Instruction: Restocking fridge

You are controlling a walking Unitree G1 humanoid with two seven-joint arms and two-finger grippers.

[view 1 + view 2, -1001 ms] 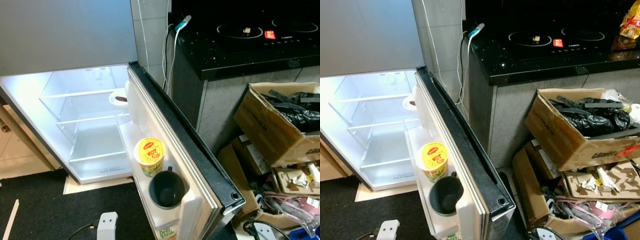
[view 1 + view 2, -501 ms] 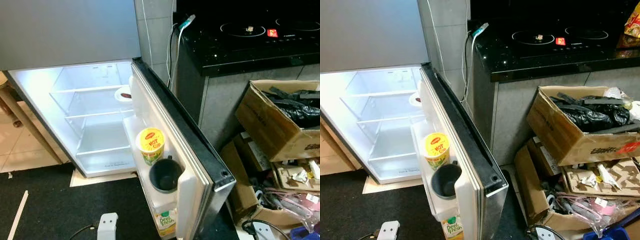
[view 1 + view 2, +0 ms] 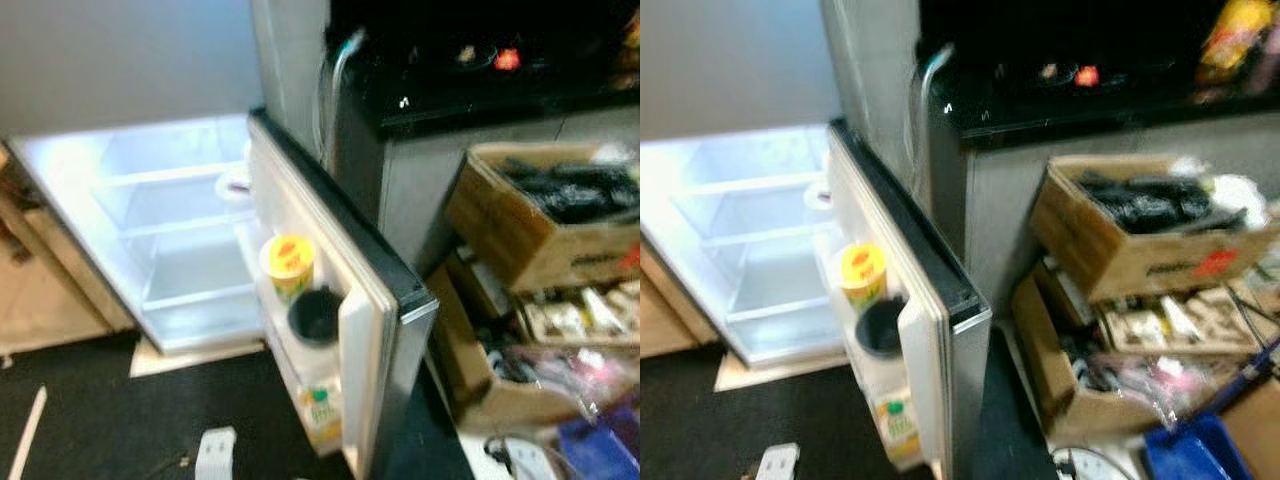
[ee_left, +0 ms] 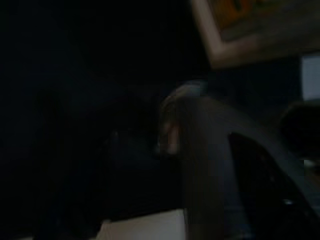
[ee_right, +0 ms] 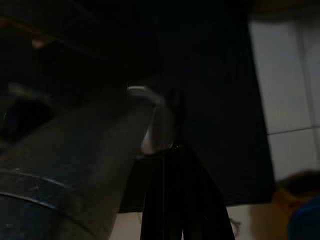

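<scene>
Standing open, the fridge door (image 3: 345, 300) is taken as the landmark: on its inner shelf a yellow noodle cup (image 3: 288, 266) sits just beside a dark mug (image 3: 314, 315), with a juice carton (image 3: 318, 415) in the rack below. The lit fridge cavity (image 3: 170, 240) lies beyond the door, shelves looking bare. Both arms hang idle in dark wrist views, so the jaws' state can't be told, nor which arm is nearer. Cardboard boxes (image 3: 1130, 240) are piled behind the door, under the bench (image 3: 1090, 100).

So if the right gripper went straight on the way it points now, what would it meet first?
Most likely the dark floor mat. The right gripper hangs pointing down at it, with pale floor tiles off to one side. The view is very dark, so depth is unclear.
</scene>
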